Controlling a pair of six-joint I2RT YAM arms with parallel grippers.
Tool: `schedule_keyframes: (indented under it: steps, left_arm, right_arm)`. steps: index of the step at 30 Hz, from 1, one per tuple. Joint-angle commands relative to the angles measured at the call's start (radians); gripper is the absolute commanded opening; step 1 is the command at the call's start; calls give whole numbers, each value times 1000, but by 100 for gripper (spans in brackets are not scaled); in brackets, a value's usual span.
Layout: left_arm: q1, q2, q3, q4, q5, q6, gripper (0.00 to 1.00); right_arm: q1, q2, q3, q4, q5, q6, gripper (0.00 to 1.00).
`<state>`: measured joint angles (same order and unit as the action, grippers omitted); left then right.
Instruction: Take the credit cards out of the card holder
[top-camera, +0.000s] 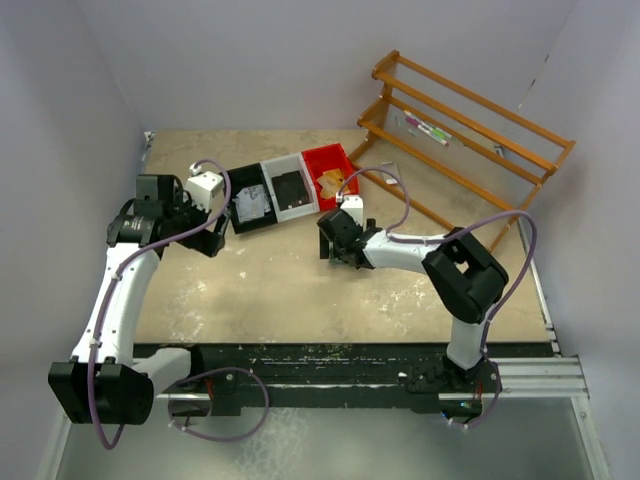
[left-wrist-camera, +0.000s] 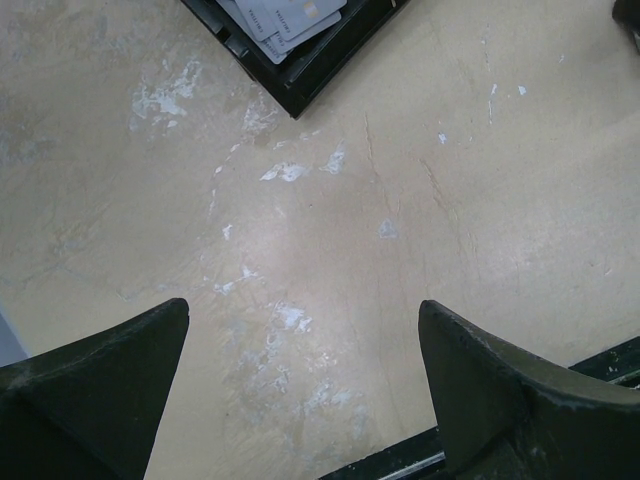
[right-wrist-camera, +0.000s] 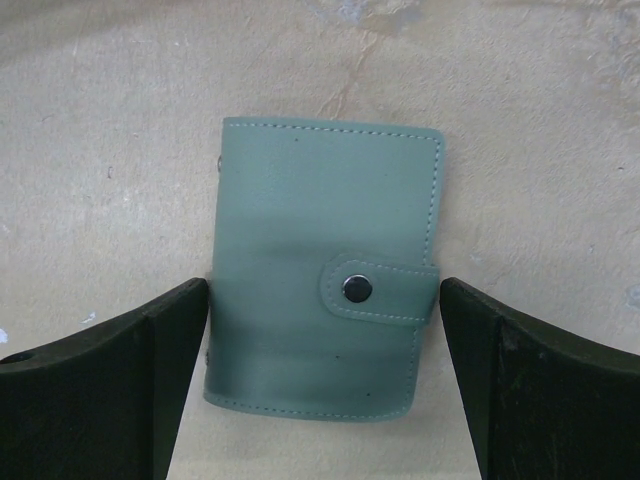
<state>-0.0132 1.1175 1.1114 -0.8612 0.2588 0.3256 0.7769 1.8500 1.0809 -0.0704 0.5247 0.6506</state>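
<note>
The card holder (right-wrist-camera: 325, 270) is a pale mint-green wallet lying closed and snapped on the table. In the right wrist view my right gripper (right-wrist-camera: 322, 292) is open, with one finger on each side of it. The left finger touches the spine edge and the right finger stands just off the snap tab. In the top view the right gripper (top-camera: 335, 242) hides the wallet. My left gripper (left-wrist-camera: 302, 310) is open and empty over bare table, in the top view (top-camera: 210, 240) just left of the black bin. Several pale grey-white cards (left-wrist-camera: 285, 20) lie in that bin.
Three bins stand in a row at the back: black (top-camera: 250, 208), grey (top-camera: 290, 190) and red (top-camera: 332, 175). A wooden rack (top-camera: 460, 130) stands at the back right. The table's black front rail (top-camera: 350, 360) runs between the arm bases.
</note>
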Motion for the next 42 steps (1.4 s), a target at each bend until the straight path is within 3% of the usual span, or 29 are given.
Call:
schedule_keyframes:
  steps: [1,8,21,33,42]
  left_arm:
    - [7,-4,57,-10,35,12,99]
    - [7,-8,89,-30,41,7,99]
    - [7,-8,115,-63,62,-3,99]
    - [6,19,152,-91,162,-66,99]
    - [7,78,272,-156,341,-211,99]
  right_arm:
    - [24,1,31,1,23,31,100]
    - [54,17,16,-2,25,52,94]
    - [67,-77,-32,50,34,-37,67]
    - [104,-338,-143,293,-126,-276,62]
    - [222,-402,-27,362,-152,-353,61]
